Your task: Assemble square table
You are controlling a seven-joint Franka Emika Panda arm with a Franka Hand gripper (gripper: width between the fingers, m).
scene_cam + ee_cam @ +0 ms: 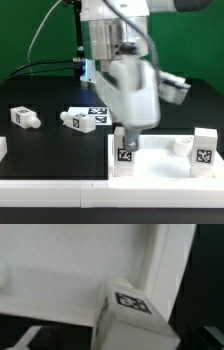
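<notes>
- One loose leg (22, 118): likely light, rigid, slick plastic; grip across its stubby sides.
- Blurred fingers (133, 122) over the corner leg (125, 152): apart, not clamped.

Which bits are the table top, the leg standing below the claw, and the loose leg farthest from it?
Table top (160, 165): exterior view, its bare white surface.
Standing leg (126, 156): exterior view, its tag face.
Farthest loose leg (22, 118): exterior view, its white body.
</notes>
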